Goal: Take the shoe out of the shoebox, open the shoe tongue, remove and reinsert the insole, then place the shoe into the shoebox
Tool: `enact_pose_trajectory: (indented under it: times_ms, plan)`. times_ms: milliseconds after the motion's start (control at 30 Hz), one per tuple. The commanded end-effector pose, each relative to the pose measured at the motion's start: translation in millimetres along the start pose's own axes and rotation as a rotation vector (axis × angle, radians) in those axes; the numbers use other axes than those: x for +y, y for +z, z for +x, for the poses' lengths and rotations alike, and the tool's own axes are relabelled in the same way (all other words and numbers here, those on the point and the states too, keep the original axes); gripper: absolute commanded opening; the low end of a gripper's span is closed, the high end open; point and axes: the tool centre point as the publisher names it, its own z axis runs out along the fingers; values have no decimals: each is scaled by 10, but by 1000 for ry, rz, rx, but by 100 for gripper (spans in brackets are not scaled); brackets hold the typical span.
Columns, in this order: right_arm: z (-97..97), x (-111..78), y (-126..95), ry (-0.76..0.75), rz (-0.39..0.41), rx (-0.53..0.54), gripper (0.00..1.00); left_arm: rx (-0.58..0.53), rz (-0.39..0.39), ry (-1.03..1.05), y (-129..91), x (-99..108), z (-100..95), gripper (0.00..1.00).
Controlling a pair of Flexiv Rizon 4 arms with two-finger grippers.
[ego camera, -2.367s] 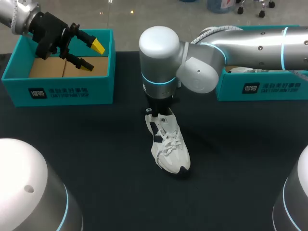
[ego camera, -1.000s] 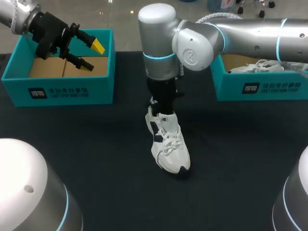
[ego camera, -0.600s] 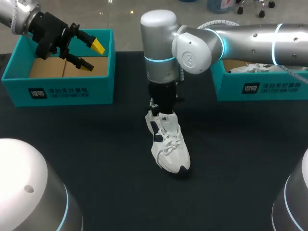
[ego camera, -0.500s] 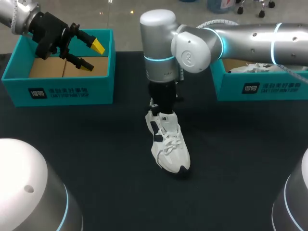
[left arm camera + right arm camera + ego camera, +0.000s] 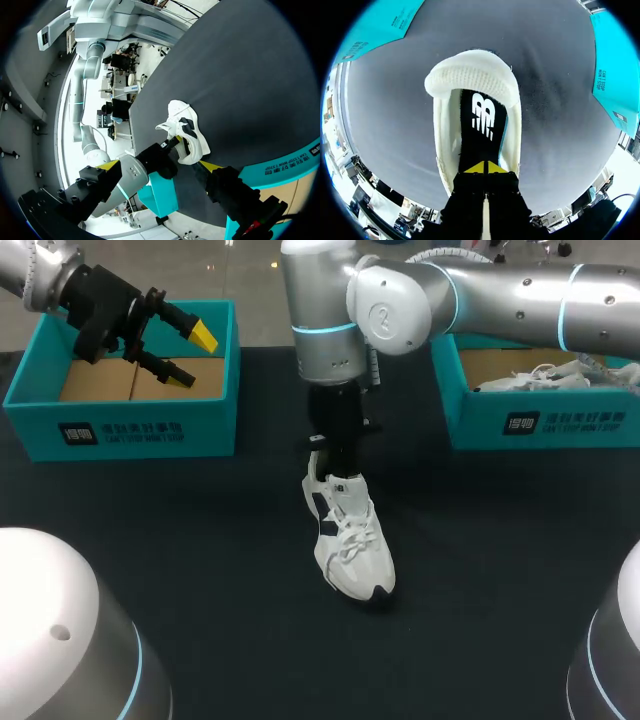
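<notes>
Black table (image 5: 180,540) is carrying everything. White shoe (image 5: 352,545) is standing upright on its sole at mid-table, apart from both boxes, toe pointing toward the robot. It is showing white laces and black side patches. Its padded white tongue (image 5: 470,77) is arching over the throat. A black insole (image 5: 479,125) is lying inside, bearing a white logo. Right gripper (image 5: 484,167) is reaching down into the heel opening, yellow tips pressed together and resting on the insole's heel end. Teal left shoebox (image 5: 150,425) and teal right shoebox (image 5: 540,422) are each showing a logo and black print on the front wall. Left gripper (image 5: 190,355) is hanging over the left shoebox, fingers spread, holding nothing.
</notes>
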Motion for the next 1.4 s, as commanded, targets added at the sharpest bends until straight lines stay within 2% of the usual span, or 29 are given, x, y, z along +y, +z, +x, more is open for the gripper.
enact_pose_trajectory:
  times_ms: [33,100,167,233,267,300,933,1400]
  plan:
    - [-11,7,16,9,26,3,3,3,1,0,-2,1,-1,100]
    - [-11,-7,26,13,28,10,10,3,1,0,-2,1,-1,100]
    - [-16,-12,48,19,35,18,35,3,1,0,-2,1,-1,100]
    - [-17,-19,68,22,41,21,49,3,1,0,-2,1,-1,100]
    - [-18,-21,75,24,42,23,71,3,1,0,-2,1,-1,100]
    - [-18,-23,78,27,42,24,100,3,1,0,-2,1,-1,100]
    - [48,-88,41,27,33,23,100,3,1,0,-2,1,-1,100]
    - [51,-182,-93,46,19,18,100,3,1,0,-2,1,-1,100]
